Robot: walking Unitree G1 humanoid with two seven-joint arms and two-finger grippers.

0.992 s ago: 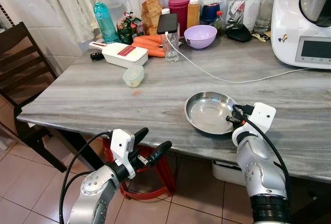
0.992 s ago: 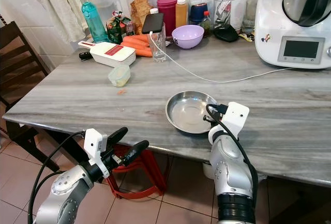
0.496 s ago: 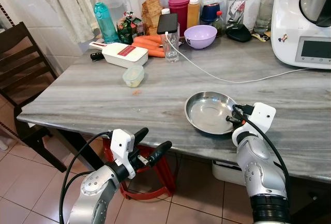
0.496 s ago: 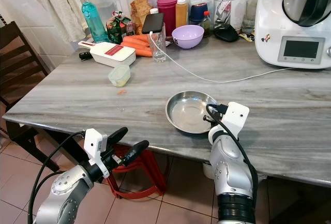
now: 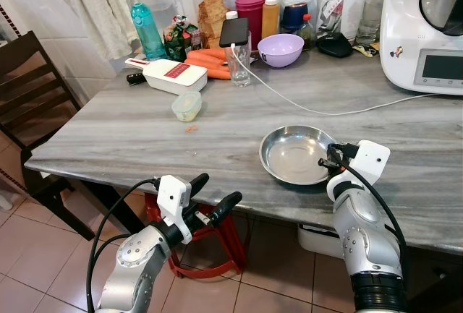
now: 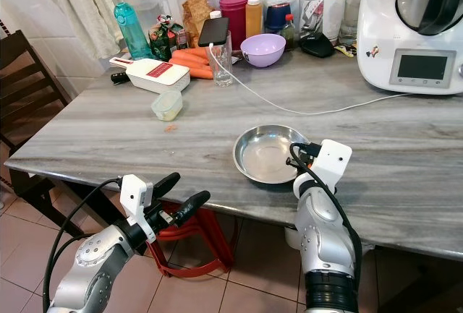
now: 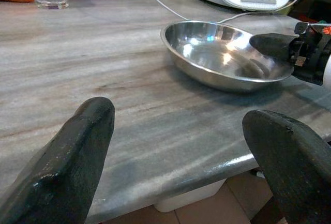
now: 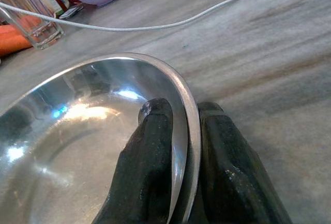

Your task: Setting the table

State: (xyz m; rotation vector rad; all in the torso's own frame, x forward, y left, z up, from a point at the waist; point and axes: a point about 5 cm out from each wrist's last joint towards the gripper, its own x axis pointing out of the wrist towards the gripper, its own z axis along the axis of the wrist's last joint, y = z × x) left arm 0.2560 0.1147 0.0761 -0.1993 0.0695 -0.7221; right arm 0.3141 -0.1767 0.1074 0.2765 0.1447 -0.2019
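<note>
A shallow steel bowl rests on the grey marble table, near its front edge. My right gripper is shut on the bowl's right rim, one finger inside the rim and one outside. My left gripper hangs open at the table's front edge, left of the bowl, holding nothing. In the left wrist view the steel bowl lies ahead across the tabletop, between the two fingers.
At the table's back stand a lilac bowl, a glass with a phone, jars, carrots and a white slicer. A white cable crosses the table. A white kitchen machine sits far right, a dark chair left.
The steel bowl has barely moved, with my right gripper on its rim. My left gripper has edged a little to the right.
</note>
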